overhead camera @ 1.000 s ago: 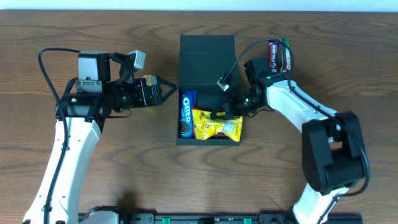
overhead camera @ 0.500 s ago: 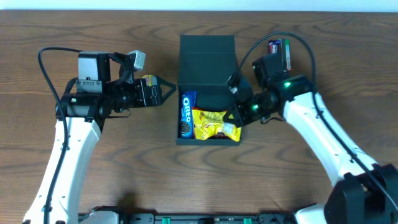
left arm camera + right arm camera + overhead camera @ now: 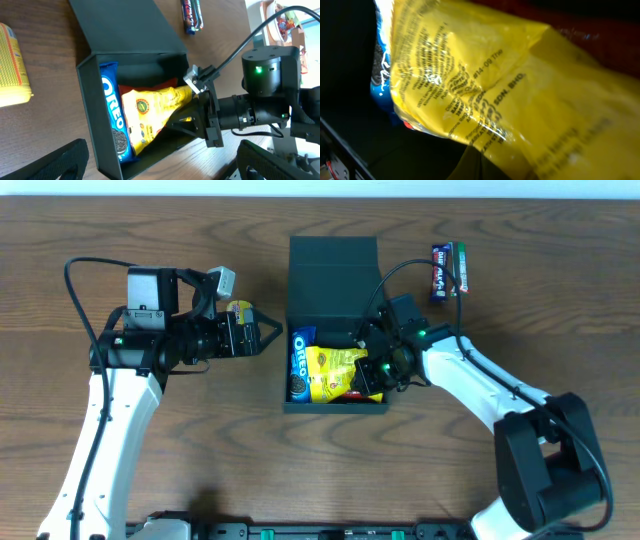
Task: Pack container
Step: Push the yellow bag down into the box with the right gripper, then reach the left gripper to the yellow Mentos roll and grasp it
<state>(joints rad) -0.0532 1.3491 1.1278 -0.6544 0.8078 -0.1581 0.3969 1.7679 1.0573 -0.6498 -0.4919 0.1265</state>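
The dark container (image 3: 296,406) stands open at mid-table, its flap lid (image 3: 333,272) folded back. Inside lie a blue Oreo packet (image 3: 300,365) along the left wall and a yellow snack packet (image 3: 335,370), tilted up on its right end. My right gripper (image 3: 372,375) is inside the box at its right side, fingers together and pressed against the yellow packet (image 3: 485,80), which fills the right wrist view. My left gripper (image 3: 264,335) is open and empty, left of the container (image 3: 92,100); the Oreo packet (image 3: 112,115) shows in its view.
Another yellow packet (image 3: 238,310) lies by the left gripper; it also shows in the left wrist view (image 3: 10,65). A dark chocolate bar (image 3: 448,270) lies at the back right, right of the lid. Bare wood lies in front of the box.
The right gripper drew back to the box's right wall, then pushed in again. The yellow packet in the box shifted left and tilted up. The left arm barely moved.
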